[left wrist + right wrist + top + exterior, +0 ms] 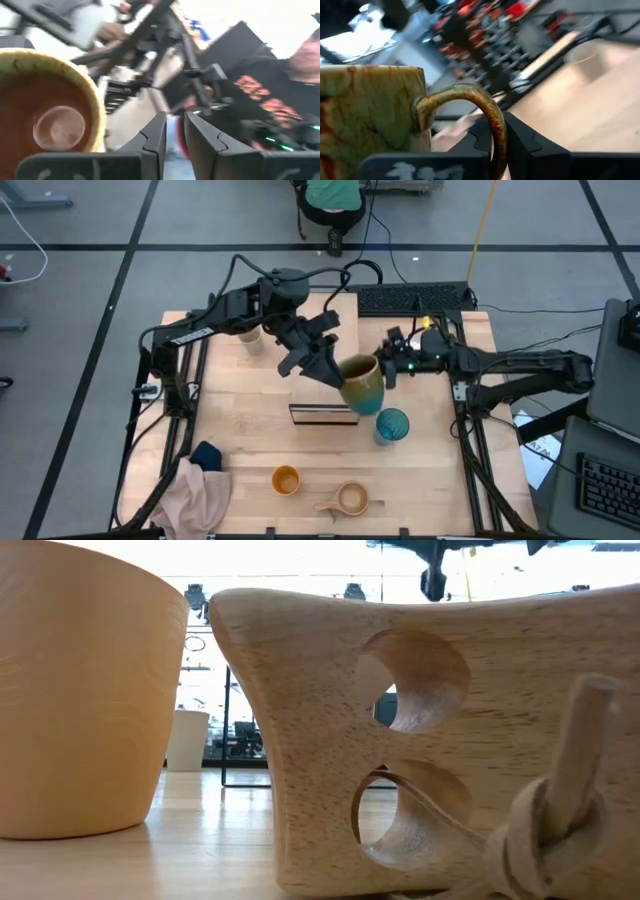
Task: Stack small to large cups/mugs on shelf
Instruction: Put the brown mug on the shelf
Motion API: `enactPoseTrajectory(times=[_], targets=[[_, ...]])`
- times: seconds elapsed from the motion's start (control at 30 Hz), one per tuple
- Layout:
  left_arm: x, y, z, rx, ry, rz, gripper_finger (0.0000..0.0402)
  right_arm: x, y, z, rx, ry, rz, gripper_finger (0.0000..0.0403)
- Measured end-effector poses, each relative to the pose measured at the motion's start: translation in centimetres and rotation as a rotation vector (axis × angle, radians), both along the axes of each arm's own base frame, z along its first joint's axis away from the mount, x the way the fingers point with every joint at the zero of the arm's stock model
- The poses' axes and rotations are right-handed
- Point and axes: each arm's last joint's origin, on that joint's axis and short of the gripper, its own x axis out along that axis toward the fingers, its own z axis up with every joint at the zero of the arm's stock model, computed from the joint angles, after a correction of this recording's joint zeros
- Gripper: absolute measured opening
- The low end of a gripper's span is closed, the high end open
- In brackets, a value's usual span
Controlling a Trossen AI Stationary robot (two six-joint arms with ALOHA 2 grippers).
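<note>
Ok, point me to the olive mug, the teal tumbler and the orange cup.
olive mug (361, 383): high view, on its glazed side wall, near the table's middle.
teal tumbler (391, 425): high view, on its open rim, just right of the mug.
orange cup (286, 480): high view, on its inside, near the table's front edge.

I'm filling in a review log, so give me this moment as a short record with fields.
held item: olive-green mug, over the middle of the table
right gripper: shut on the mug's handle
left gripper: right beside the mug, opposite the right gripper
shelf: mid-table, next to the mug
standing on table: teal tumbler, orange cup, wooden handled cup, pale cup
other: cloth near the orange cup
</note>
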Motion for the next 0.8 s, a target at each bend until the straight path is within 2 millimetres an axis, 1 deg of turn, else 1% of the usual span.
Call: enactPoseTrajectory(times=[0.03, 0.1, 0.23, 0.4, 0.5, 0.57, 0.67, 0.8], targets=[[-0.5, 0.0, 0.1, 0.025, 0.014, 0.037, 0.0069, -0.2, -0.4, 0.0, -0.021, 0.014, -0.042, 0.0017], [-1.0, 0.1, 0.0, 0.079, 0.029, 0.114, 0.0069, -0.7, -1.2, 0.1, -0.073, 0.029, -0.11, 0.0017], [-3.2, 0.4, 1.1, 0.187, 0.042, 0.287, 0.0069, -1.5, -2.7, 0.1, -0.132, 0.058, -0.206, 0.0017], [-7.3, 0.5, 3.2, 0.317, 0.041, 0.546, 0.0069, -2.0, -4.0, 0.3, -0.218, 0.078, -0.324, 0.0017], [-9.5, 0.4, 4.1, 0.366, 0.042, 0.668, 0.0069, -2.3, -4.6, 0.2, -0.291, 0.115, -0.384, 0.0017], [-11.2, 0.2, 4.4, 0.402, 0.077, 0.731, 0.0069, -2.3, -4.9, 0.2, -0.338, 0.137, -0.425, 0.0017], [-13.0, -0.3, 4.9, 0.434, 0.088, 0.798, 0.0069, -2.4, -5.3, 0.1, -0.408, 0.168, -0.491, 0.0017], [-14.3, -0.8, 4.9, 0.458, 0.134, 0.833, 0.0069, -2.1, -5.9, 0.1, -0.49, 0.19, -0.557, 0.0017]])
